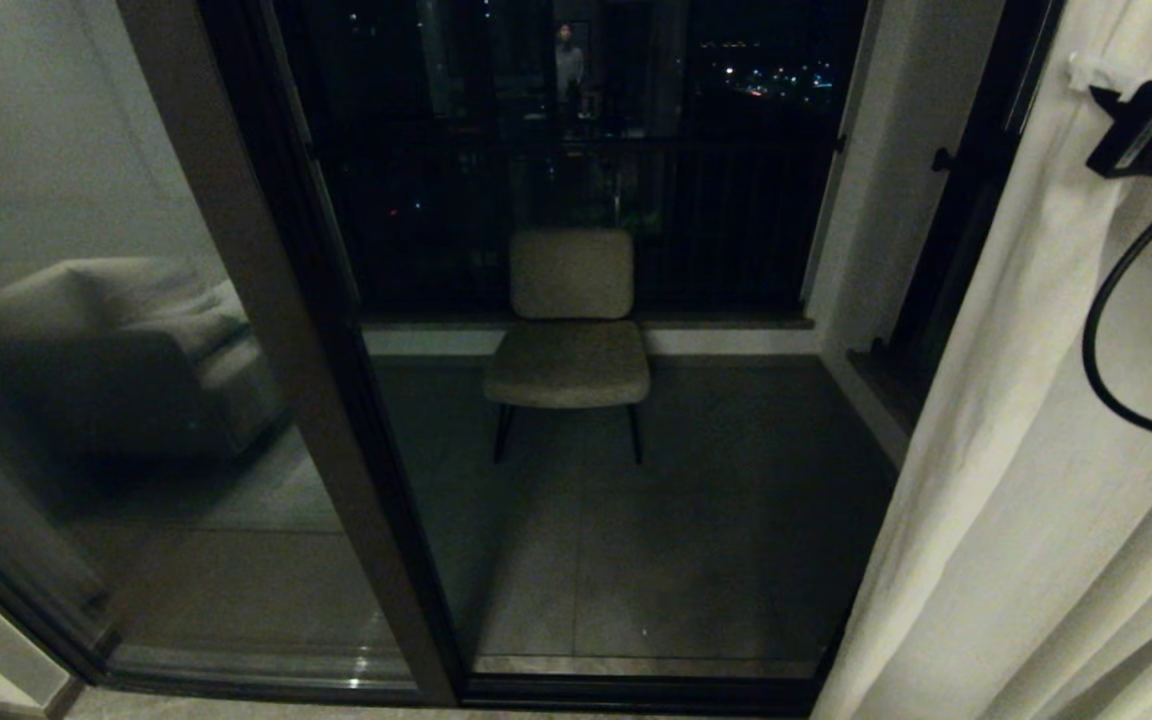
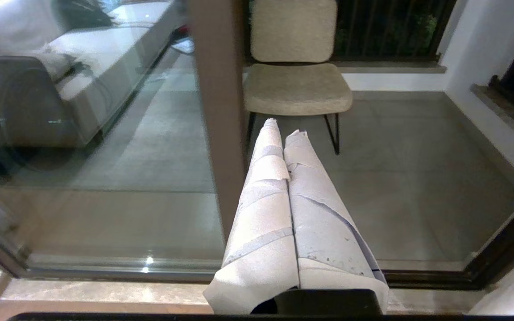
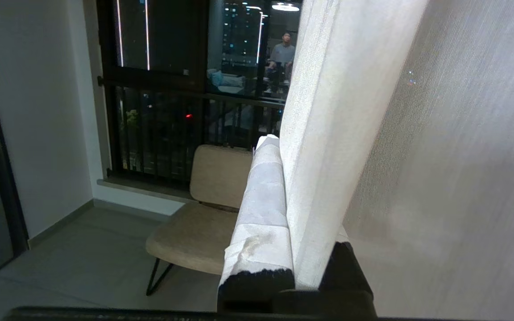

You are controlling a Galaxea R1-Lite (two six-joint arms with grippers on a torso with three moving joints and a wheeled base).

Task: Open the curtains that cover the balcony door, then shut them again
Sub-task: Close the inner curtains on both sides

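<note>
The cream curtains (image 1: 1036, 450) hang bunched at the right, off the balcony door (image 1: 336, 350), whose dark frame and glass stand uncovered. High at the right, my right gripper (image 1: 1086, 72) is shut on the curtains' leading edge. In the right wrist view a pleated fold of the curtains (image 3: 324, 133) runs between the taped fingers (image 3: 261, 200) of the right gripper (image 3: 283, 147); the far finger is mostly hidden behind the cloth. My left gripper (image 2: 283, 129) hangs low before the door frame post (image 2: 219, 111), shut with nothing in it.
A beige chair (image 1: 569, 330) on thin black legs stands on the balcony floor beyond the glass, before a dark railing (image 1: 736, 220). The left pane reflects a sofa (image 1: 126, 340). A person's reflection (image 3: 282, 53) shows in the far glass. A black cable (image 1: 1101, 330) loops beside the curtain.
</note>
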